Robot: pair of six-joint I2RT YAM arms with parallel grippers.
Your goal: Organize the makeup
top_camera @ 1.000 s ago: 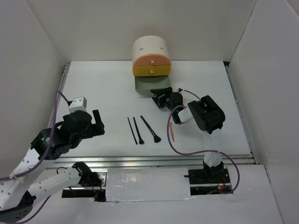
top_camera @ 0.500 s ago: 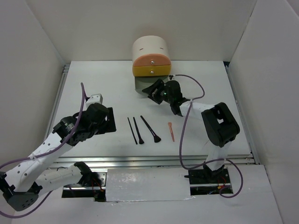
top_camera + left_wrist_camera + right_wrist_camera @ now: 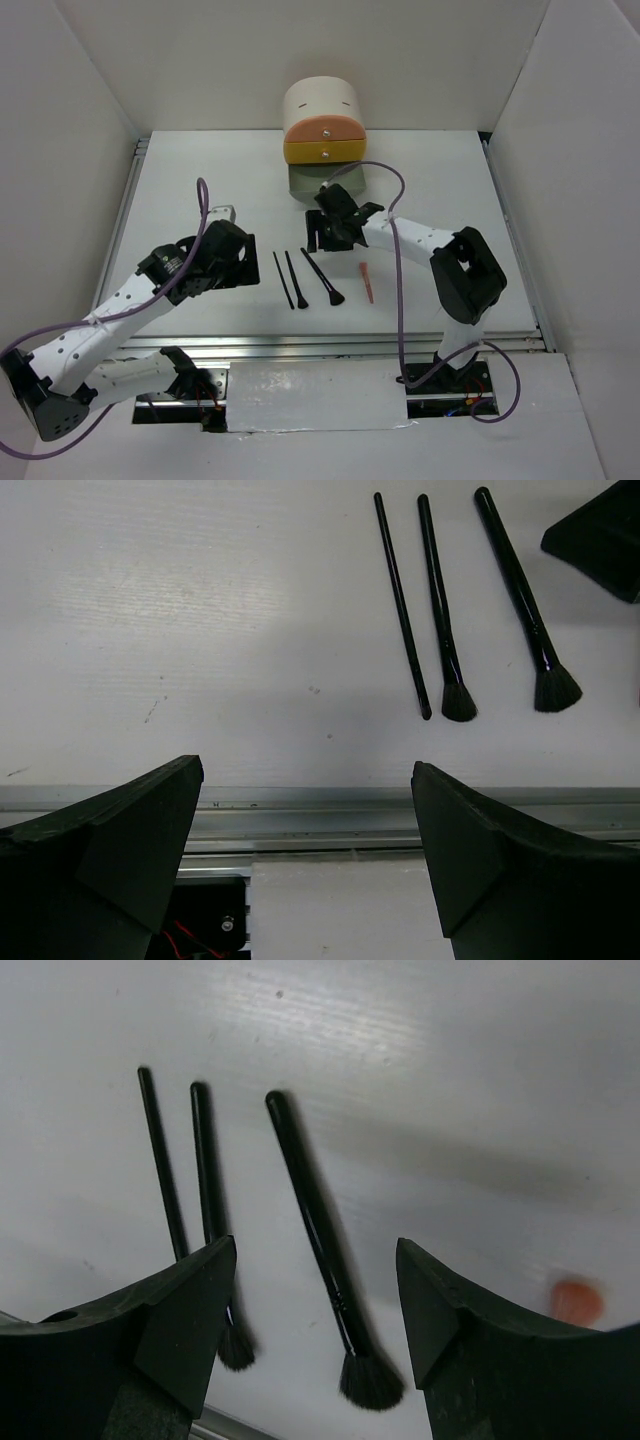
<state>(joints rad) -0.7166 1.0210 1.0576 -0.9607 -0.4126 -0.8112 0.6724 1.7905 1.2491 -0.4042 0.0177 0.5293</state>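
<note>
Directly under the right claw, whose jaws are standing apart and empty, the brush is lying on the table, its length running between them; the left claw, spread wide, is hovering farther off.

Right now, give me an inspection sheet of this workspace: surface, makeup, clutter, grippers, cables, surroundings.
Surface: white table top, aluminium rail along its near edge.
Job's things: thin black stick, slim black brush and black flared-head brush lying side by side; salmon-pink stick to their right.
Clutter: nothing seen.
Grippers: left gripper open, empty; right gripper open, empty, over the flared-head brush.
Cables: purple cables looping off both arms.
Surroundings: cream cylindrical organizer, lowest drawer pulled out; white walls.
</note>
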